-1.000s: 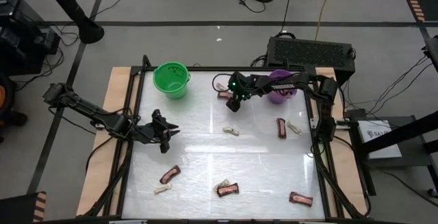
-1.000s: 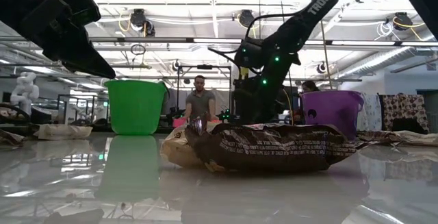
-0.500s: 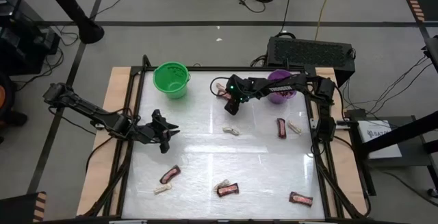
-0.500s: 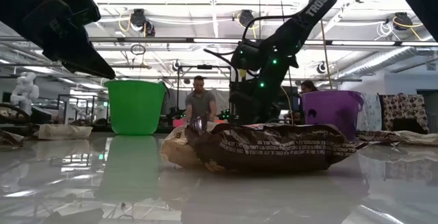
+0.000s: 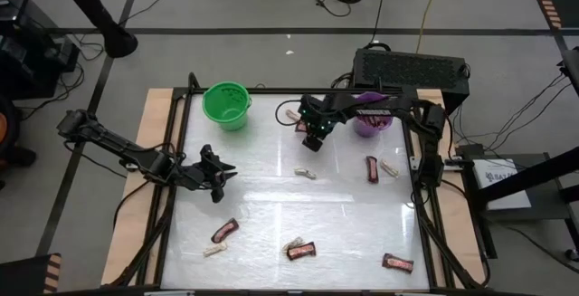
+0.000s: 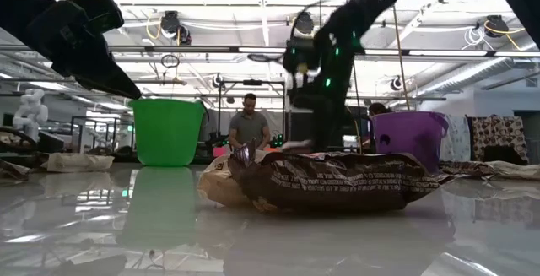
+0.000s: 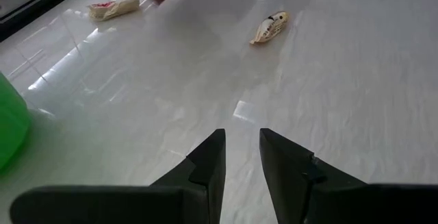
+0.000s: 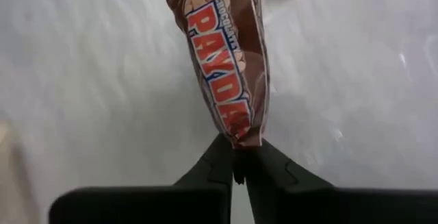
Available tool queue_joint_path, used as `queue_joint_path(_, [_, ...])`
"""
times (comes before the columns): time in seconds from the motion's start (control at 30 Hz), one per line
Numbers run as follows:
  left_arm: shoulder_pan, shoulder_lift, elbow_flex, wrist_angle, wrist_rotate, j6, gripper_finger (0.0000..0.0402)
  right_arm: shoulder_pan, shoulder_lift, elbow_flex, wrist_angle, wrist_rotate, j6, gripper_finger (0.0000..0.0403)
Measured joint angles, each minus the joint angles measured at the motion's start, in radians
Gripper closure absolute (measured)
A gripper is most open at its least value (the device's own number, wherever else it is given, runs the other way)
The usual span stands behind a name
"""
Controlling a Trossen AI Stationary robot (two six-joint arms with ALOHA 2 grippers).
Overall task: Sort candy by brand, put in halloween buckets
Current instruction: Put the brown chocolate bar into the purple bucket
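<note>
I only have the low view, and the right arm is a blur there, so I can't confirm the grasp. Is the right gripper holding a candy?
Observer: Yes. The right gripper is shut on one end of a brown PayDay bar.
Operator: Is it over the purple bucket?
Observer: No. From above, it is beside the purple bucket, on the side toward the green bucket.
Operator: And the left gripper?
Observer: The left gripper holds nothing, its fingers slightly apart.
</note>
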Motion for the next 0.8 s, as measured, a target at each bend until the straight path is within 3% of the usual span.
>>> queue_joint_path(0.1, [0.0, 0.0, 0.0, 0.0, 0.0, -0.001, 0.0304, 0.014, -0.027, 0.079, -0.143, 0.044, 0.002, 0.0386])
queue_joint_path(0.2, [0.0, 0.0, 0.0, 0.0, 0.0, -0.002, 0.0304, 0.028, -0.078, 0.122, -0.287, 0.158, 0.018, 0.0397])
queue_joint_path(0.33, [0.0, 0.0, 0.0, 0.001, -0.002, -0.028, 0.0304, 0.017, -0.173, 0.128, -0.408, 0.323, 0.126, 0.0399])
queue_joint_path(0.43, [0.0, 0.01, 0.0, 0.001, -0.001, -0.049, 0.0304, -0.004, -0.237, 0.128, -0.513, 0.388, 0.232, 0.04])
queue_joint_path(0.8, [0.0, 0.1, 0.0, 0.074, -0.002, -0.053, 0.0304, -0.033, -0.292, 0.127, -0.83, 0.402, 0.518, 0.0402])
